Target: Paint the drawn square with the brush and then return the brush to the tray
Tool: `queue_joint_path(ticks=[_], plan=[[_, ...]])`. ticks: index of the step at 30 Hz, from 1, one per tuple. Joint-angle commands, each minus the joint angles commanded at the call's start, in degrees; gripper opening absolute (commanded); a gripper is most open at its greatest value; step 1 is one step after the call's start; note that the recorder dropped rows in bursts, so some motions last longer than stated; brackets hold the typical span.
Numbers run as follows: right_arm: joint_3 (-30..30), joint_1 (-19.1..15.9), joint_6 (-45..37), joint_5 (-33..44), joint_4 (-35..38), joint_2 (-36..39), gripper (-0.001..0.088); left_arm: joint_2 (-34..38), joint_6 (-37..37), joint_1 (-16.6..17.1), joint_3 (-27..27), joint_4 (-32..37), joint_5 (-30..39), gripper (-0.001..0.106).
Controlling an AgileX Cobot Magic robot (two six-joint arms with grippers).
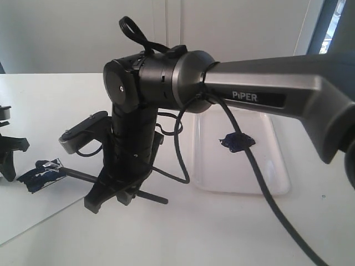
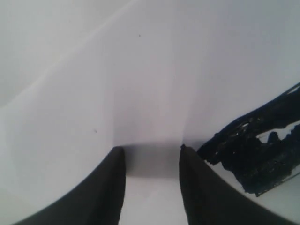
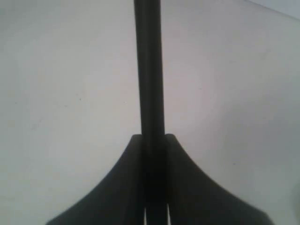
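ok, right jaws clamped on the brush (image 1: 83, 175), bristles at the square (image 1: 41, 176); tray (image 1: 266, 172) lies off its tail end. left jaws apart, empty.

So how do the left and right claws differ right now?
The left claw is open and empty; the right claw is shut on the brush. The left claw sits close beside the painted square; the right claw stands farther off, toward the brush's tail. Both are dark.

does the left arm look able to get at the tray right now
Probably not easily: the right arm, holding the brush, hangs between the left fingers and the tray.
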Motion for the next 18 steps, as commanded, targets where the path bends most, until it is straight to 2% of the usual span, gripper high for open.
queue_joint_path(ticks=[3, 18], plan=[[0.0, 0.0, -1.1, -1.4, 2.9, 0.2, 0.0000, 0.0, 0.0, 0.0, 0.0, -0.4, -0.2, 0.044], [-1.1, 0.0, -0.8, -5.6, 5.4, 3.6, 0.0000, 0.0, 0.2, 0.0, 0.0, -0.9, -0.4, 0.044]])
